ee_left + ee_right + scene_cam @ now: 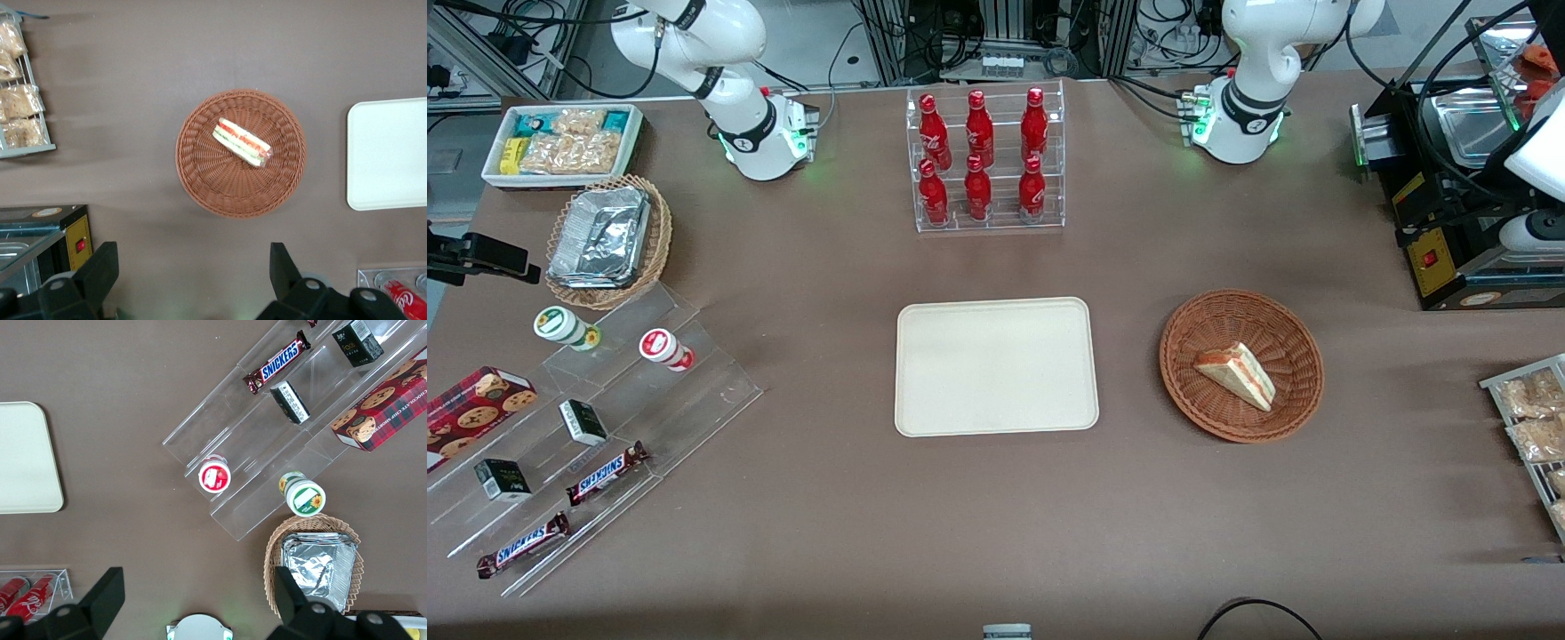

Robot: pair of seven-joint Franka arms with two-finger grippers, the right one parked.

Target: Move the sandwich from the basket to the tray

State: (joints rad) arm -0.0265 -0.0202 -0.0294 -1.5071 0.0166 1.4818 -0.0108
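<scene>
The sandwich [1236,375] [242,142], a white wedge with red and green layers, lies in the round reddish-brown basket [1202,331] [200,175]. The cream tray [996,366] [390,153] sits flat beside the basket, toward the parked arm's end, with nothing on it. In the left wrist view my gripper [192,267] hangs high above the bare table, farther from the front camera than the basket. Its fingers [100,268] are spread wide open and hold nothing. The gripper shows at the right of the front view.
A clear rack of red bottles [987,160] stands farther back than the tray. A black machine [1449,204] and a wire rack of snack packets [1529,418] [20,113] sit at the working arm's end. A stepped acrylic display [587,418] lies toward the parked arm's end.
</scene>
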